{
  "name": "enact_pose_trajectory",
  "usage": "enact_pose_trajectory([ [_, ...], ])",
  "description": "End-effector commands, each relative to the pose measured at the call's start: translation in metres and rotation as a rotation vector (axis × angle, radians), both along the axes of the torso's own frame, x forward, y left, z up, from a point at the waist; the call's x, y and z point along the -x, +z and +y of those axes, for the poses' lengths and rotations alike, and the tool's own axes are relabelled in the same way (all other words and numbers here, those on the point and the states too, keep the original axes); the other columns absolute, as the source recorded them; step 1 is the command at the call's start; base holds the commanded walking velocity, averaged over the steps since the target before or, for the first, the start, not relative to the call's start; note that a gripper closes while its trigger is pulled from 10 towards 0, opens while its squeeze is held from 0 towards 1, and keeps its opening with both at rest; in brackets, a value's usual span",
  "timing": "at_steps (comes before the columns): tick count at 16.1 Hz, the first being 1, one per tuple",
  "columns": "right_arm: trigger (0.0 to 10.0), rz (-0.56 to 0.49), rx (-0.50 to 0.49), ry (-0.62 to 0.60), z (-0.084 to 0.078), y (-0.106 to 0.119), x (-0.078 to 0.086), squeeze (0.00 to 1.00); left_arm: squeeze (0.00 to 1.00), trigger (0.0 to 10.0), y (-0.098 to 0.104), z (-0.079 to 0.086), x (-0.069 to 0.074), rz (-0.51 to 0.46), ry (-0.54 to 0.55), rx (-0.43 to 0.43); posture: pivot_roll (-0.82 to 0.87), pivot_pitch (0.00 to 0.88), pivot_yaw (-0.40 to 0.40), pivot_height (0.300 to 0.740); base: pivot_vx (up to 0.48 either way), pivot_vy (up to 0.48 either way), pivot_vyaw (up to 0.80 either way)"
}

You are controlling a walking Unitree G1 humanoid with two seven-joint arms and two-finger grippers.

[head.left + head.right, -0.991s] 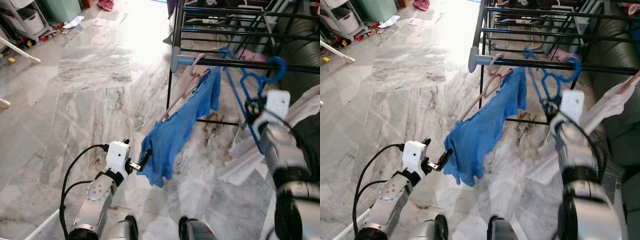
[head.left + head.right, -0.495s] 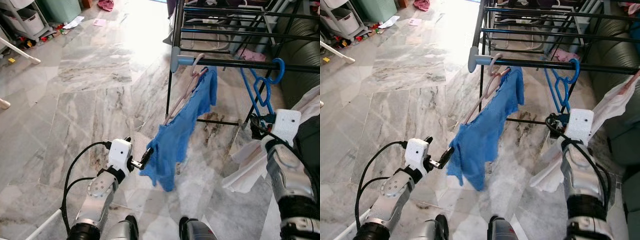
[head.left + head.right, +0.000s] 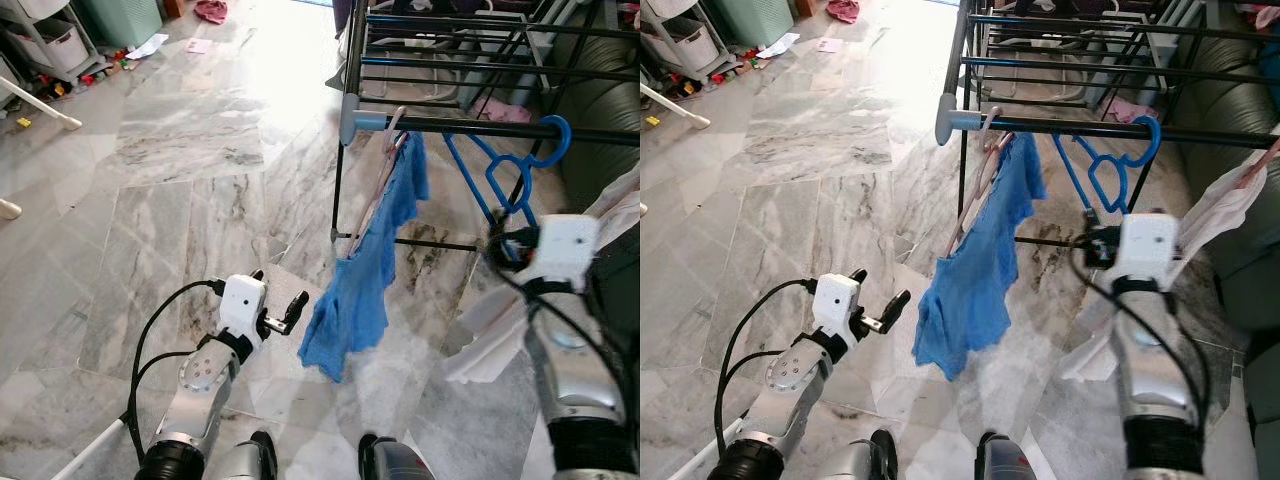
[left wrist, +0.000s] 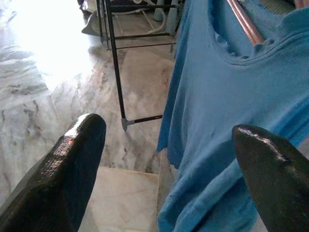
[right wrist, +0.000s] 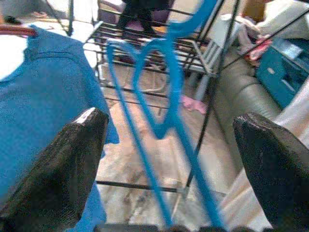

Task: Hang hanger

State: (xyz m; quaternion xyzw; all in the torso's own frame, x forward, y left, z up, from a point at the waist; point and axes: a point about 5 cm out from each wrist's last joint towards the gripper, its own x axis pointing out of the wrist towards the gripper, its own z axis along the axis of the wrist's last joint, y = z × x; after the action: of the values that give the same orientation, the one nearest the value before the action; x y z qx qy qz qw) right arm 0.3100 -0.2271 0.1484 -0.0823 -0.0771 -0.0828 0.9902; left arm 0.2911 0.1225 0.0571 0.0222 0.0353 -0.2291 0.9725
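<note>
A blue shirt [image 3: 365, 280] hangs on a pink hanger [image 3: 385, 165] hooked over the drying rack's front black rail [image 3: 470, 127]. My left gripper [image 3: 277, 290] is open, just left of the shirt's lower hem and apart from it. In the left wrist view, the shirt [image 4: 227, 121] and the pink hanger [image 4: 246, 21] lie ahead of the spread fingers [image 4: 72, 164]. An empty blue hanger [image 3: 510, 180] hangs on the same rail further right. My right gripper [image 3: 505, 240] is open at its lower end. In the right wrist view the blue hanger [image 5: 169, 121] runs between the spread fingers [image 5: 67, 169].
The black drying rack [image 3: 450, 60] stands ahead on the right, with a dark sofa [image 3: 600, 100] behind it. A white cloth [image 3: 490, 330] droops by my right arm. Shelves with clutter [image 3: 50, 40] and a white pole [image 3: 40, 100] are far left. Marble floor [image 3: 180, 200] lies ahead on the left.
My left gripper has let go of the shirt's hem, and the shirt has swung back under the rail. My right gripper dropped, then rose again by the swinging blue hanger.
</note>
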Motion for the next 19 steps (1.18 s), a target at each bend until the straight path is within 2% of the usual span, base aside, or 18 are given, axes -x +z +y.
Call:
enact_pose_trajectory([
  [1,10.0,-0.01,0.008,0.032,0.008,-0.001,0.005,1.0,0.0,10.0,-0.006,0.001,0.003,0.017,0.002,-0.011,-0.19,0.2,0.032,0.74,0.0,0.0,0.0],
  [3,10.0,-0.027,-0.031,0.088,0.025,-0.008,0.013,1.0,0.0,10.0,-0.007,0.002,0.003,0.015,0.018,-0.015,-0.19,0.194,0.03,0.74,0.0,0.0,0.0],
  [5,10.0,0.001,0.022,0.137,0.048,-0.025,0.024,1.0,0.0,10.0,-0.006,0.006,0.002,-0.013,0.06,-0.028,-0.19,0.185,0.027,0.74,0.0,0.0,0.0],
  [7,10.0,0.056,0.052,0.138,0.06,-0.046,0.034,1.0,0.0,10.0,-0.008,0.013,-0.001,-0.012,0.129,-0.053,-0.19,0.175,0.023,0.74,0.0,0.0,0.0],
  [8,10.0,0.076,0.085,0.155,0.062,-0.052,0.037,1.0,0.0,10.0,-0.012,0.016,-0.002,0.002,0.161,-0.076,-0.19,0.174,0.023,0.74,0.0,0.0,0.0],
  [9,10.0,0.121,0.066,0.147,0.059,-0.064,0.041,1.0,0.0,10.0,-0.019,0.02,-0.001,0.03,0.197,-0.121,-0.19,0.17,0.02,0.74,0.0,0.0,0.0],
  [10,10.0,0.168,0.054,0.125,0.053,-0.076,0.045,0.55,0.0,10.0,-0.026,0.025,0.001,0.051,0.225,-0.157,-0.19,0.165,0.02,0.74,0.0,0.0,0.0],
  [11,10.0,0.182,0.055,0.112,0.05,-0.08,0.047,0.0,0.0,10.0,-0.029,0.026,0.003,0.057,0.235,-0.168,-0.19,0.165,0.02,0.74,0.0,0.0,0.0],
  [14,10.0,0.307,0.036,0.047,0.033,-0.113,0.06,0.0,0.0,10.0,-0.049,0.034,0.013,0.124,0.24,-0.256,-0.19,0.147,0.016,0.74,0.0,0.0,0.0],
  [15,10.0,0.328,0.036,0.042,0.032,-0.119,0.063,0.0,0.0,10.0,-0.052,0.036,0.015,0.136,0.245,-0.27,-0.2,0.145,0.017,0.74,0.0,0.0,0.0],
  [16,10.0,0.392,0.038,0.038,0.03,-0.134,0.07,0.0,0.0,10.0,-0.061,0.042,0.021,0.173,0.253,-0.306,-0.2,0.14,0.016,0.74,0.0,0.0,0.0],
  [17,10.0,0.431,0.045,0.05,0.032,-0.143,0.074,0.0,0.0,10.0,-0.069,0.047,0.026,0.219,0.255,-0.317,-0.2,0.136,0.017,0.74,0.0,0.0,0.0],
  [19,10.0,0.537,-0.003,0.072,0.036,-0.164,0.082,0.0,0.0,10.0,-0.086,0.053,0.04,0.332,0.255,-0.353,-0.2,0.131,0.016,0.74,0.0,0.0,0.0],
])
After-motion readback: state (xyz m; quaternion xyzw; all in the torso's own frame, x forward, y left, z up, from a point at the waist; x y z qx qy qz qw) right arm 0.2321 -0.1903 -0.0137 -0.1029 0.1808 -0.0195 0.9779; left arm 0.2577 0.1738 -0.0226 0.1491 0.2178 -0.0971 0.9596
